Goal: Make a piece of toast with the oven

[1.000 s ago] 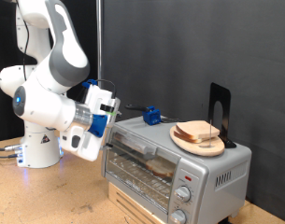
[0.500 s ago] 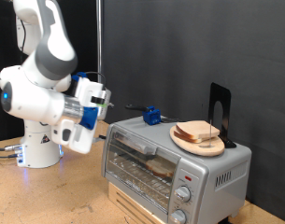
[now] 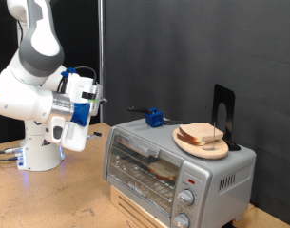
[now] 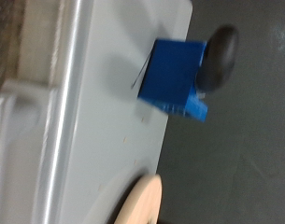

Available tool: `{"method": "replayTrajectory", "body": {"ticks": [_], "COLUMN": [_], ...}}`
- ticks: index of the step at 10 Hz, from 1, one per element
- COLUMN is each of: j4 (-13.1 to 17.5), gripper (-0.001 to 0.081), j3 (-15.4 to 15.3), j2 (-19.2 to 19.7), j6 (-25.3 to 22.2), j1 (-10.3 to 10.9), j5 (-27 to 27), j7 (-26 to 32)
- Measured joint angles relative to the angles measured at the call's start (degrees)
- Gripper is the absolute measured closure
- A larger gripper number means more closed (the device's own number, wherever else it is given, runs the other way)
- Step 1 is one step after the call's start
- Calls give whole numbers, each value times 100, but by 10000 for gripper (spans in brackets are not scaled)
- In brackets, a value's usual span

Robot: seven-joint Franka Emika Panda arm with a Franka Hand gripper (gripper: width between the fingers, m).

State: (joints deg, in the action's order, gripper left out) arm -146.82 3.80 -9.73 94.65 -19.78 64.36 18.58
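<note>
Silver-grey metal of the oven (image 3: 178, 166) at the scene's right, raised on a low wooden box (image 3: 135, 211). Glass door shut, bar handle (image 3: 135, 150) across its upper edge, knobs (image 3: 186, 198) at the near right corner. Behind the glass, on the wire rack, a flat tan shape (image 3: 164, 171), probably a slice put there to heat; too dim to say for sure.

On the oven's roof, towards the right, a round wooden plate (image 3: 219, 151) carrying two stacked slices of toast (image 3: 200, 134), pale with a brown crust, kept up there out of the door's way. Further left on the same roof, a small blue block (image 3: 154, 118), with a black upright stand (image 3: 223, 109) at the far right.

Left of the oven and apart from it, at about roof height, hangs the gripper (image 3: 95, 95), touching nothing and carrying nothing visible. Fingers small in view, but spread wide.

From the wrist view: grey roof, blue block (image 4: 175, 79), plate rim (image 4: 142, 201); no fingers shown.
</note>
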Motion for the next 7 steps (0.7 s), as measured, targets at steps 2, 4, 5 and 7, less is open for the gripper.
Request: {"method": "replayTrajectory", "body": {"ticks": [2, 4, 5, 7], "j4": [517, 1043, 1280, 1682], "gripper": [-2, -2, -2, -2], "j3": [98, 139, 147, 130], "j2": [519, 1115, 1375, 1799], "j6": [-90, -100, -57, 396], "j1": [-33, -45, -47, -39], "j5": [-13, 119, 294, 744], "j7": [9, 8, 4, -18]}}
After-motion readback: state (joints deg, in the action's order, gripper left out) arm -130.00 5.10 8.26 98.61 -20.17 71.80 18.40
